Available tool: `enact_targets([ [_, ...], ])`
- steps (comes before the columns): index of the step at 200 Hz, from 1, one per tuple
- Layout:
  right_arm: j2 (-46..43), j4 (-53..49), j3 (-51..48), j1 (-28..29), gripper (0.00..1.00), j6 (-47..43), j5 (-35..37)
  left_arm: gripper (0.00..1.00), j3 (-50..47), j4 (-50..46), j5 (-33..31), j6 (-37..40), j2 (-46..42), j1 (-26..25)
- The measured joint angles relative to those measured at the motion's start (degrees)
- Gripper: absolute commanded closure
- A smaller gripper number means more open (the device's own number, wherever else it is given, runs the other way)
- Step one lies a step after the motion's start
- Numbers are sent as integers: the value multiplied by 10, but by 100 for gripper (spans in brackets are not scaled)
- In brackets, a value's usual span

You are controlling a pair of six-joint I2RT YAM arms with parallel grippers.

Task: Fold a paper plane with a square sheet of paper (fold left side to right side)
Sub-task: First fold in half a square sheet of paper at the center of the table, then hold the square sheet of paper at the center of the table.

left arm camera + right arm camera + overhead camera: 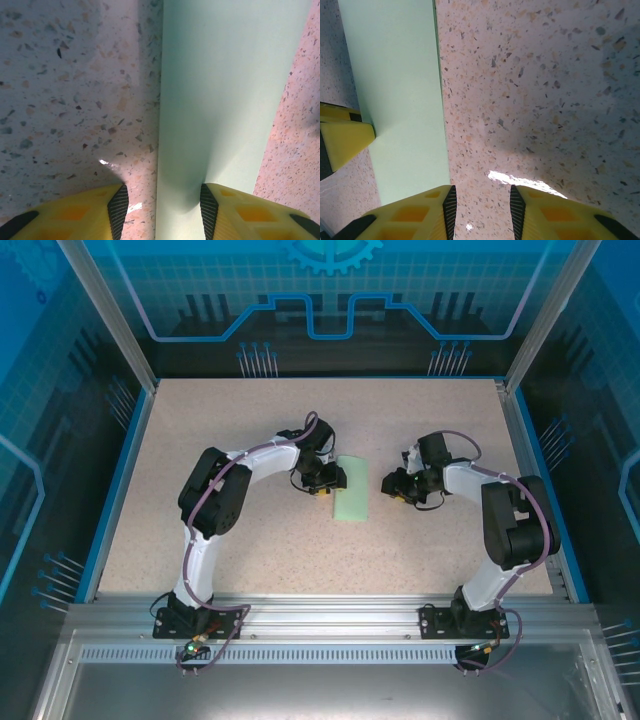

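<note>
Paper sheet — matt, smooth, pale mint; table beneath it speckled, stone-like; fingers yellow plastic.

The square sheet of paper lies flat, folded into a narrow pale mint-green rectangle (plain, no markings). One long edge runs between the parted jaws of the left gripper. The opposite long edge ends just beside the right gripper.

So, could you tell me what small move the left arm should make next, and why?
Probably slide the left fingers along the left edge of the paper to flatten it: they straddle that edge, one on the paper, one on the table, while the right fingers are open over bare table.
</note>
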Motion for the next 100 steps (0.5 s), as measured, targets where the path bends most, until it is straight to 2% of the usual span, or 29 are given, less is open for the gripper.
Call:
enact_targets([
  [41, 0, 2, 0, 0, 64, 0, -7, 52, 0, 0, 0, 0, 1, 0],
  [100, 0, 24, 0, 5, 85, 12, -38, 52, 0, 0, 0, 0, 1, 0],
])
